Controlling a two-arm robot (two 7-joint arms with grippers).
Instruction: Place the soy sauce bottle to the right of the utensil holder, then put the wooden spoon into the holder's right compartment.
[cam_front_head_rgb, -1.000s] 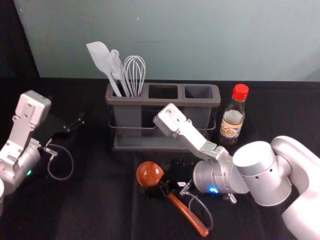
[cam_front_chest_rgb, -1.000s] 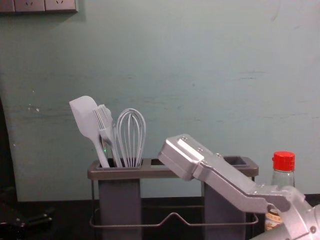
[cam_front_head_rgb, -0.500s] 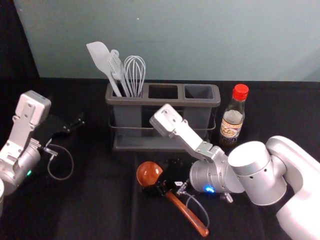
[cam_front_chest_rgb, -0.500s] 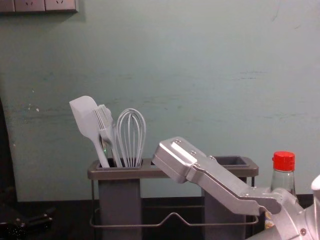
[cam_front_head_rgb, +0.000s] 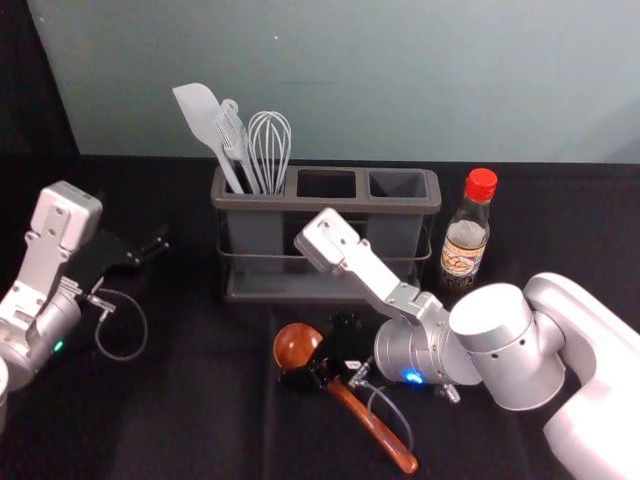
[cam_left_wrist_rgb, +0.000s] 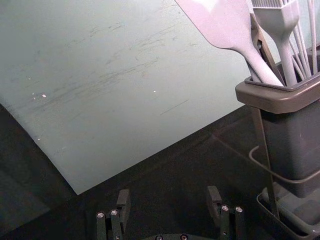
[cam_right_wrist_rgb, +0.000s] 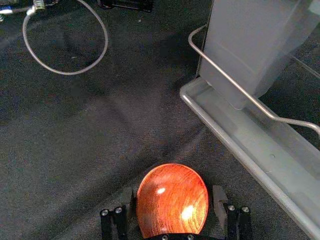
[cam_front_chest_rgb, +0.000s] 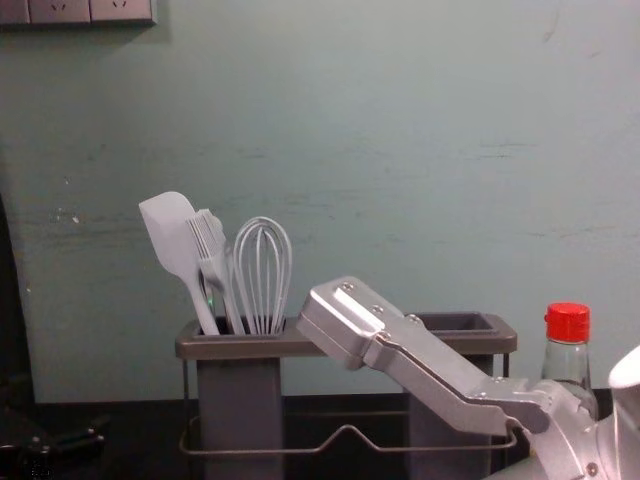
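Observation:
The wooden spoon (cam_front_head_rgb: 375, 428) lies on the dark cloth, bowl toward the holder. My right gripper (cam_front_head_rgb: 322, 362) is low over it near the bowl; in the right wrist view the right gripper (cam_right_wrist_rgb: 173, 202) stands open, a finger on each side of the round bowl (cam_right_wrist_rgb: 172, 200). The utensil holder (cam_front_head_rgb: 326, 205) stands behind, its middle and right compartments without utensils. To its right the soy sauce bottle (cam_front_head_rgb: 465, 245) stands upright, red cap on. My left gripper (cam_front_head_rgb: 150, 250) waits at the far left; in the left wrist view the left gripper (cam_left_wrist_rgb: 168, 205) is open, holding nothing.
A spatula (cam_front_head_rgb: 205, 115), a brush (cam_front_head_rgb: 233, 140) and a whisk (cam_front_head_rgb: 269, 145) stand in the holder's left compartment. Behind the holder rises a pale wall (cam_front_chest_rgb: 380, 120). My right forearm reaches across the table in front of the bottle.
My right arm and gripper have shifted a little to the left, along the spoon toward its bowl. The spoon, bottle, holder and left arm have stayed put.

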